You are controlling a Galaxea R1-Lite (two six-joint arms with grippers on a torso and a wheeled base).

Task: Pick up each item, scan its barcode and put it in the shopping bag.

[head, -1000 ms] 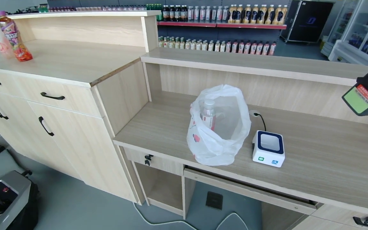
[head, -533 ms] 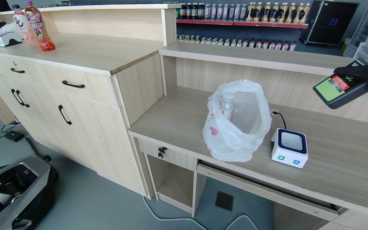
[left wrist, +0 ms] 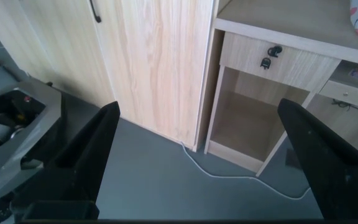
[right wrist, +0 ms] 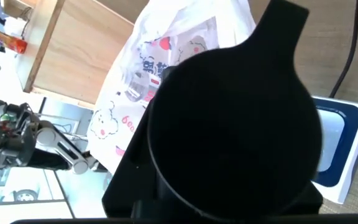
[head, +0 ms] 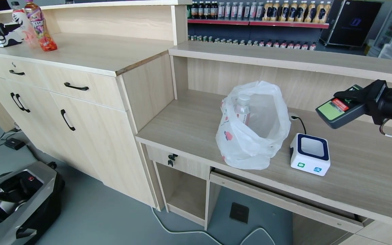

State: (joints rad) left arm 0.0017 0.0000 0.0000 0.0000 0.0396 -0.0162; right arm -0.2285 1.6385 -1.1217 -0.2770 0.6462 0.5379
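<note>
My right gripper (head: 361,102) is shut on a dark box with a green and red label (head: 337,110), held in the air above and to the right of the white barcode scanner (head: 310,158). From the right wrist the box (right wrist: 235,124) blocks the middle, with the scanner (right wrist: 337,146) and the shopping bag (right wrist: 160,81) beyond it. The white plastic shopping bag (head: 252,136) stands open on the lower counter, left of the scanner, with a clear bottle (head: 242,109) upright inside. My left gripper (left wrist: 197,162) hangs open and empty over the floor by the cabinet.
Two drink bottles (head: 41,27) stand on the raised counter (head: 90,54) at far left. The scanner's black cable (head: 299,123) runs to the back wall. Below the lower counter (head: 369,173) are a locked drawer (left wrist: 272,56) and an open recess. A cord lies on the floor (left wrist: 229,171).
The head camera swung, shifting the whole picture. My right gripper has brought the box down and left, closer to the scanner. Bag and scanner stay put.
</note>
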